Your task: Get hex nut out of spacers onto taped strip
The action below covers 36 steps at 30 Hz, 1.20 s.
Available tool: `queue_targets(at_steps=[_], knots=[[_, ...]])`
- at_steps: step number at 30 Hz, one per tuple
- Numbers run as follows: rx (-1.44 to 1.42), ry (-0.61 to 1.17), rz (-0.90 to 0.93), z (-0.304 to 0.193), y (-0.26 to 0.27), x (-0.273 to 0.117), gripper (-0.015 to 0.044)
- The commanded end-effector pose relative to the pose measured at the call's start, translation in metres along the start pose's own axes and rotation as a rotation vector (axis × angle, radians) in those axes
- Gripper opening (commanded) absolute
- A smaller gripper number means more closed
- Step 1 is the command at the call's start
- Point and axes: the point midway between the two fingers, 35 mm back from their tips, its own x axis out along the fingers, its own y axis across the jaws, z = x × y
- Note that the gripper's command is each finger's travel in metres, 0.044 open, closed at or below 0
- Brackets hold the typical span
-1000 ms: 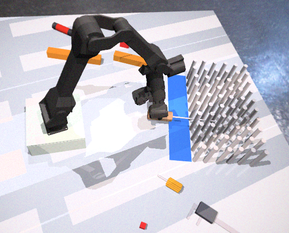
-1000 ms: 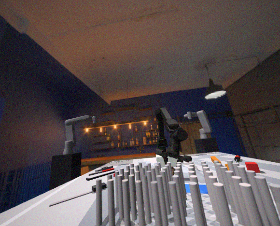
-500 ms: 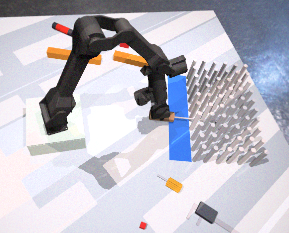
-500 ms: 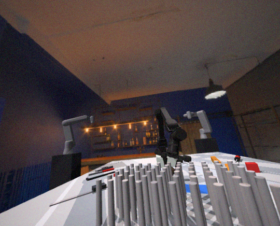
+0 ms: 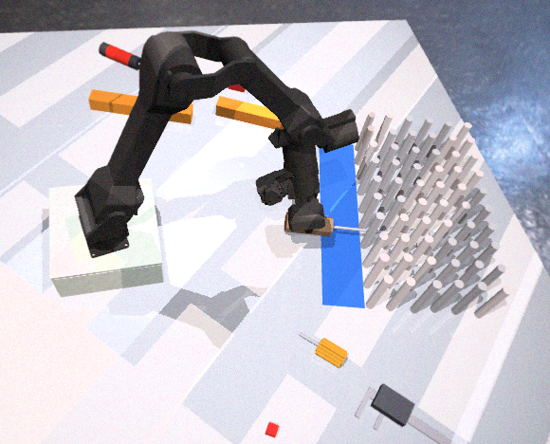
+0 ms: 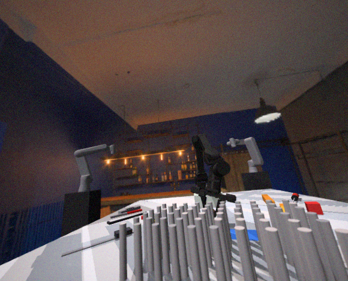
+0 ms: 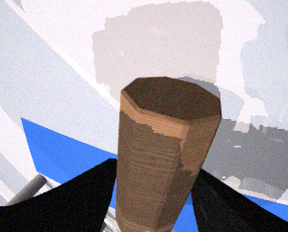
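My gripper [image 5: 307,222] [image 7: 155,172] is shut on the brown wooden handle [image 5: 328,226] [image 7: 155,144] of a tool, left of the blue taped strip [image 5: 341,282] [image 6: 248,233] [image 7: 64,151]. The tool's thin metal rod [image 5: 349,230] crosses above the strip and reaches in among the standing grey spacers [image 5: 426,220] [image 6: 193,245]. The rod's far end is hidden among them. The spacers in view stand upright. I cannot make out the hex nut in any view. In the wrist view the handle's butt end faces the camera, with a black finger on each side.
A yellow-handled screwdriver [image 5: 331,352], a dark block with prongs and a long rod [image 5: 392,404] [image 6: 122,232] and a red cube [image 5: 271,429] lie on the near side. Orange bars [image 5: 113,101] [image 5: 247,111] and a red-black tool [image 5: 118,54] lie on the far side.
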Motion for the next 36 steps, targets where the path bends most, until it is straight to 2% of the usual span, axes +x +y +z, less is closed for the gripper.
queue_targets(at_steps=[1,36], knots=[[0.001,0.008,-0.004,-0.005,0.0,-0.001,0.0],[0.002,0.011,-0.004,-0.024,0.002,0.004,0.0]])
